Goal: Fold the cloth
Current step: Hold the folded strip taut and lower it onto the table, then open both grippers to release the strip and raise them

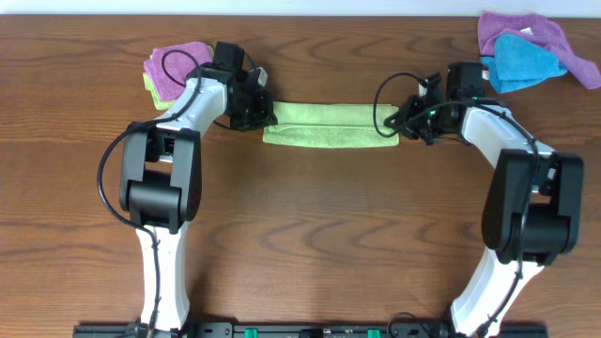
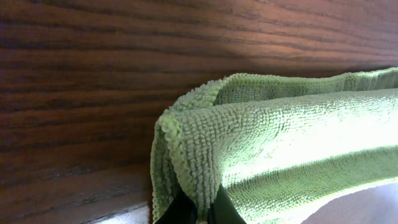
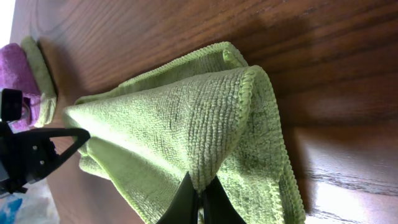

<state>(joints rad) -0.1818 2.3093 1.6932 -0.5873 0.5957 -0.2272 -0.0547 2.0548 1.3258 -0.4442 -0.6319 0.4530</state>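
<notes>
Cloth, lime-green terry, lay overhead as a long, narrow folded band on the wood-grain bench, stretched between the left gripper and the right gripper. Left wrist view: closed jaws pinched its looped, nubby end. Right wrist view: closed jaws pinched the other hemmed end.

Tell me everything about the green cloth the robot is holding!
The cloth is lime yellow-green, fuzzy and looped like a towel, with a stitched edge. It is folded into a long narrow strip, stretched sideways over the brown wooden table. The left gripper pinches one end shut, the right gripper the other. No tag shows.
</notes>
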